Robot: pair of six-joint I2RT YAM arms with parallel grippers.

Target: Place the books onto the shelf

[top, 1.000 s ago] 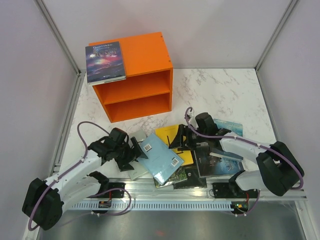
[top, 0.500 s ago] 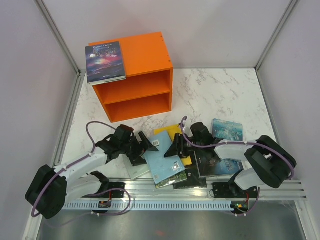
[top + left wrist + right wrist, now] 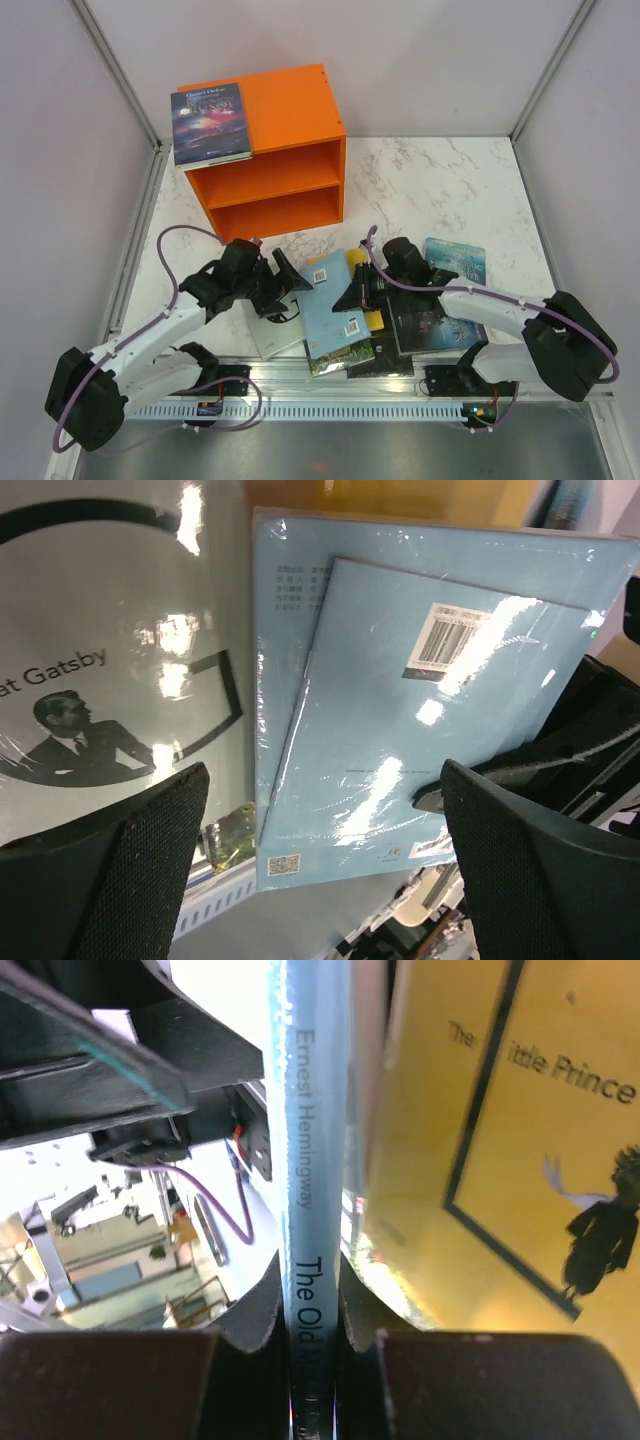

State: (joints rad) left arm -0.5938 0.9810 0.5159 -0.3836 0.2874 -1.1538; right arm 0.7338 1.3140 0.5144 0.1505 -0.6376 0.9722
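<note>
The orange shelf stands at the back left, and a purple-blue book lies flat on its top. The other books lie in a pile near the arms. My right gripper is shut on the spine of a light blue book, whose right edge is tilted up. Beside it lies the yellow book. My left gripper is open just left of the blue book, over the grey-white book. It holds nothing.
Part of the yellow book lies under the held book. A dark book, a teal-blue book and a green-gold book lie round the right arm. Grey walls enclose the table on three sides.
My right gripper has closed on the light blue book's spine and raised that edge. The left gripper has moved back and right, to the book's left edge, staying open.
</note>
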